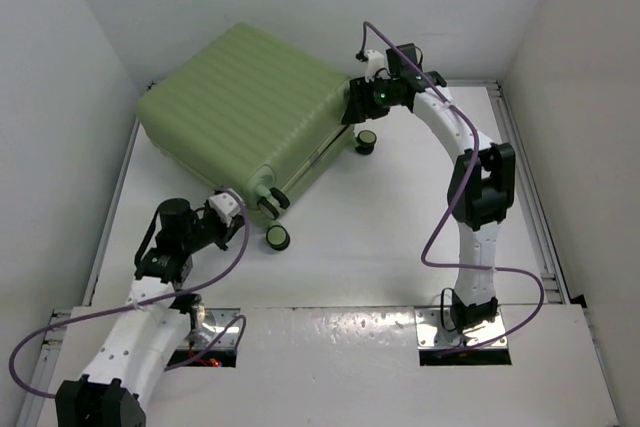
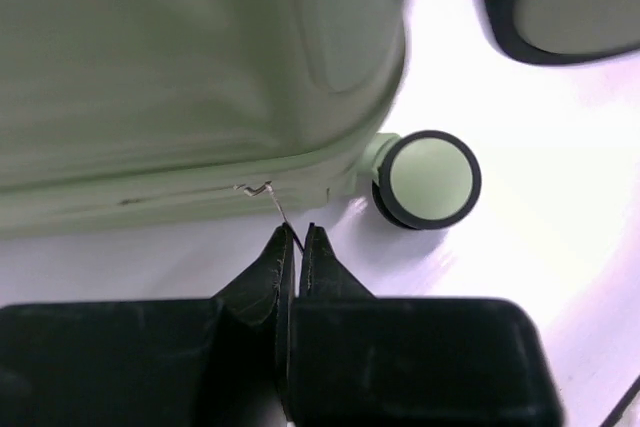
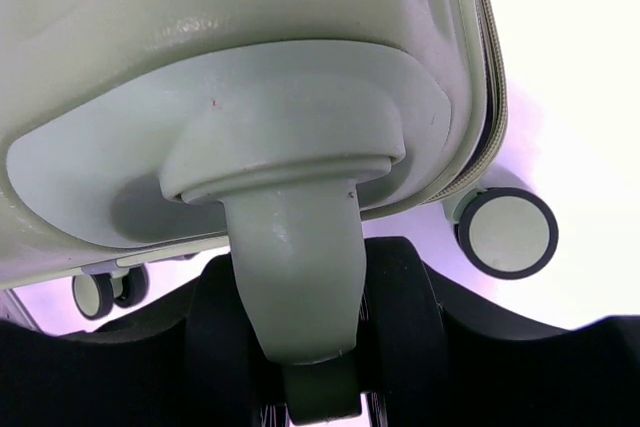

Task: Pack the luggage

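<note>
L tool (image 2: 297,243) shut, pinching zip pull (image 2: 268,190). R tool (image 3: 320,387) part-open, clamped on caster (image 3: 300,277). Luggage (image 1: 245,107) lay closed, far-left on worktop (image 1: 400,237). Rigid, bulky shell, prob. slick; hold at caster stems, zip.

- The luggage (image 1: 250,112), upper left of the overhead view: pale green all over, its shell patterned with straight parallel ribs.
- Its wheels (image 2: 428,179): pale green discs ringed in black.
- The table (image 1: 350,257): glossy white.
- The right arm (image 1: 478,247): white links, black joints.
- The cables (image 1: 424,252): purple.
- The left gripper (image 2: 300,232), bottom centre of its wrist view: plain black.
</note>
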`<act>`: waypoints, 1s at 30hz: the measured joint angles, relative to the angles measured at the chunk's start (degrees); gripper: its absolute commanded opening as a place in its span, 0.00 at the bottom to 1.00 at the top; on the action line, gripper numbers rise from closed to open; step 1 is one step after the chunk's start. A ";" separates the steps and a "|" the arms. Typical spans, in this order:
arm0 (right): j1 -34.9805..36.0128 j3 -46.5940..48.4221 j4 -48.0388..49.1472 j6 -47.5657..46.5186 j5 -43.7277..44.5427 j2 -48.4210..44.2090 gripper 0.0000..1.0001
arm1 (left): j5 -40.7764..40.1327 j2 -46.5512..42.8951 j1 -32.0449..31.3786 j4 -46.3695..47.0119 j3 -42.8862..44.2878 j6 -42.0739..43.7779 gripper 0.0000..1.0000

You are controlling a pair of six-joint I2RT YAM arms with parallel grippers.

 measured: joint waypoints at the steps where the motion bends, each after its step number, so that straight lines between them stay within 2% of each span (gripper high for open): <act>1: 0.00 0.00 0.02 -0.02 0.07 0.00 0.00 | -0.07 0.28 -0.81 -0.07 0.00 1.79 0.00; 8: -0.04 0.00 0.50 -0.35 0.37 0.00 0.00 | 2.71 3.93 -4.85 -0.92 1.03 12.17 0.00; 12: -0.04 0.00 1.11 -0.33 0.63 0.00 0.00 | 4.35 6.38 -8.44 0.74 2.40 10.84 0.00; 15: -0.04 0.00 1.60 -0.22 0.81 0.00 0.00 | 1.60 6.49 -11.72 3.43 2.36 7.10 0.00; 19: -0.04 0.00 1.88 -0.13 0.81 0.00 0.00 | -6.60 6.78 -18.03 8.59 1.25 -0.09 0.00; 23: -0.04 -0.85 2.32 0.39 0.74 -0.33 0.00 | -20.98 11.02 -27.45 12.92 2.19 -7.58 0.00; 30: -1.36 -6.69 9.64 3.50 2.54 -1.73 0.00 | -43.63 19.23 -39.80 7.82 10.10 -18.47 0.00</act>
